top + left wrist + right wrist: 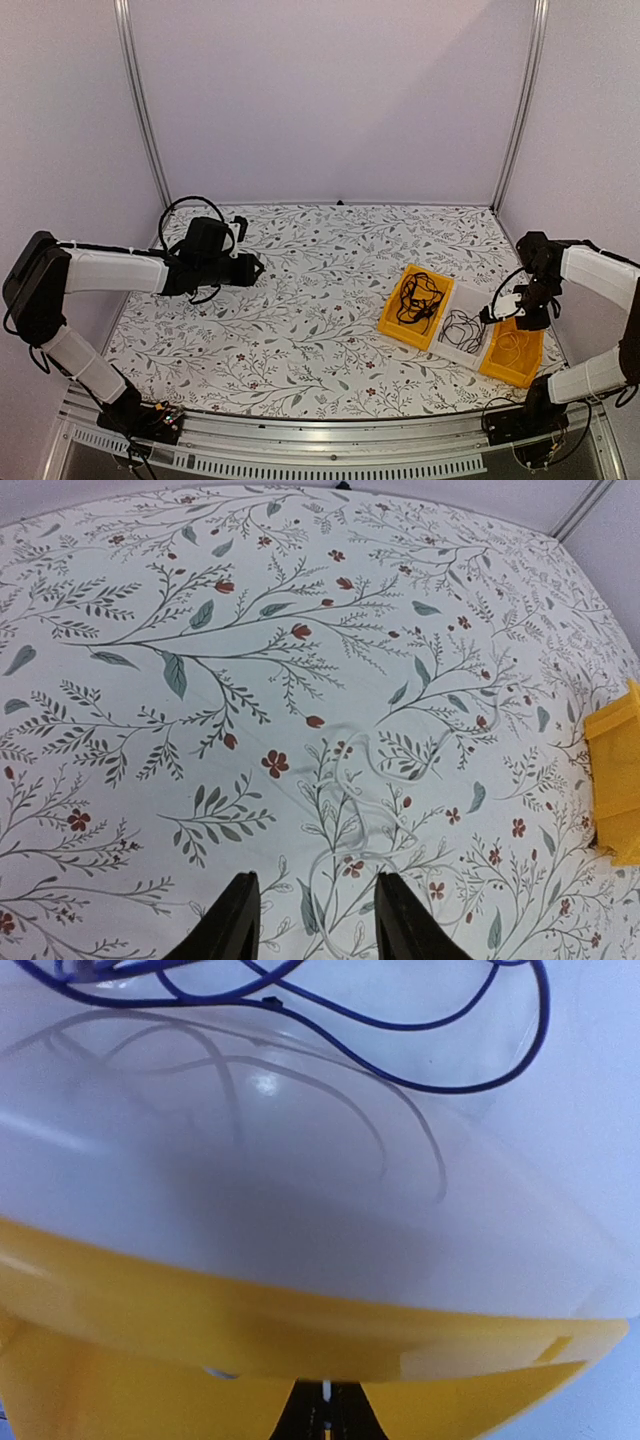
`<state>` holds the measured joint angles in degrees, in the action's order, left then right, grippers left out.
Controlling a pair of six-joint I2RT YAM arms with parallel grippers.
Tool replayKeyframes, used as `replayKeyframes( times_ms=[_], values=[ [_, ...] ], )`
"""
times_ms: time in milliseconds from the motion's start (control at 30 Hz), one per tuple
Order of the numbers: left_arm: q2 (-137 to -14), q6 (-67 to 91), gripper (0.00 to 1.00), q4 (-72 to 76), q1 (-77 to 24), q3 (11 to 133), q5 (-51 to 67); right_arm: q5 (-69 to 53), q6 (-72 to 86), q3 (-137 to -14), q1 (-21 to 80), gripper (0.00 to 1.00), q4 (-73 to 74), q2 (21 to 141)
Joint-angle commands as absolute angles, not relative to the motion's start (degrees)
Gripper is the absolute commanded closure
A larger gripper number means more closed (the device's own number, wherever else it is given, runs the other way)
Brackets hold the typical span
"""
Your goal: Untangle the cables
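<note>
Black cables (418, 298) lie looped in the left yellow bin (385, 322). Dark blue cable (462, 328) lies in the white bin (478, 300); it also shows in the right wrist view (400, 1020). A pale white cable (512, 348) lies in the right yellow bin (500, 372). My right gripper (522, 312) hovers just over that bin; in its wrist view (328, 1410) the fingers are pressed together with a thin white sliver of cable between them. My left gripper (255, 268) is open and empty above the cloth (318, 920). A faint pale looping cord (350, 790) lies ahead of it.
The three bins stand side by side at the right front of the floral tablecloth (300, 330). The white bin's wall (300, 1180) and the yellow bin's wall (200, 1310) fill the right wrist view. A yellow bin corner (618, 780) shows at the left wrist view's right edge.
</note>
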<state>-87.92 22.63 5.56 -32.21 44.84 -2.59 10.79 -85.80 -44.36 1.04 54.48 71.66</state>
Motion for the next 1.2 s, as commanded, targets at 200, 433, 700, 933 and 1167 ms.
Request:
replayKeyframes(
  times_ms=[200,433,700,933,1167],
  values=[
    [-89.06,20.92,0.57,1.26,-32.32,50.27,-3.0,6.15,-77.33,-55.54,0.78,0.67,62.85,73.86],
    [-88.86,22.28,0.55,-4.71,-30.4,52.59,-2.17,6.33,-81.31,-71.63,0.73,0.52,72.51,73.29],
    [-91.55,25.96,0.55,-9.3,-26.62,53.61,4.8,-3.95,-68.37,-82.29,9.57,0.51,64.44,81.41],
    [-98.97,26.73,0.55,-10.8,-26.17,58.8,15.7,-10.33,-54.47,-83.68,25.92,0.56,50.25,86.99],
    [-110.09,29.77,0.56,-15.19,-26.08,72.19,15.52,-21.85,-40.81,-90.03,28.55,0.64,43.01,98.88]
  ],
)
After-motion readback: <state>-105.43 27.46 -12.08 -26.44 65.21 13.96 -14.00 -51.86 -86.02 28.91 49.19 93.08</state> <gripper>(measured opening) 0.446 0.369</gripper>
